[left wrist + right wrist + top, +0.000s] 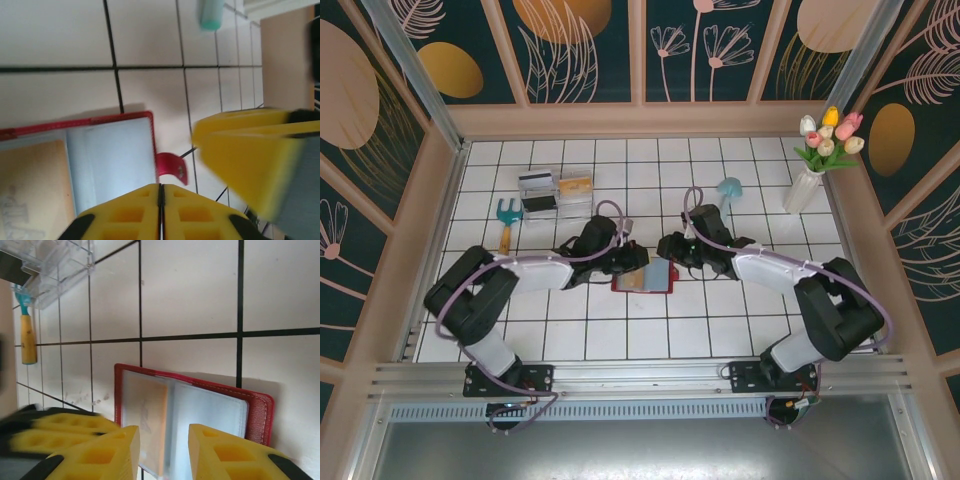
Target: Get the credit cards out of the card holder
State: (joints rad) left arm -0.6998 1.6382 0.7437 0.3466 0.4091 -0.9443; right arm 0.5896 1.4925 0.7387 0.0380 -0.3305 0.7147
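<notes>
Lying open and face up near the middle of the tabletop (570, 330), the card holder (645, 278) runs its long axis left to right, with its snap tab (172, 167) at the end toward the right arm and a tan credit card (150, 415) tucked in the left pocket. The left gripper (160, 192) is in the air above it, fingers pressed together on nothing I can see, and the right gripper (162, 432) hovers above with a narrow gap. Extraction looks barely begun: one gripper should pin the holder while the other catches the card's edge.
</notes>
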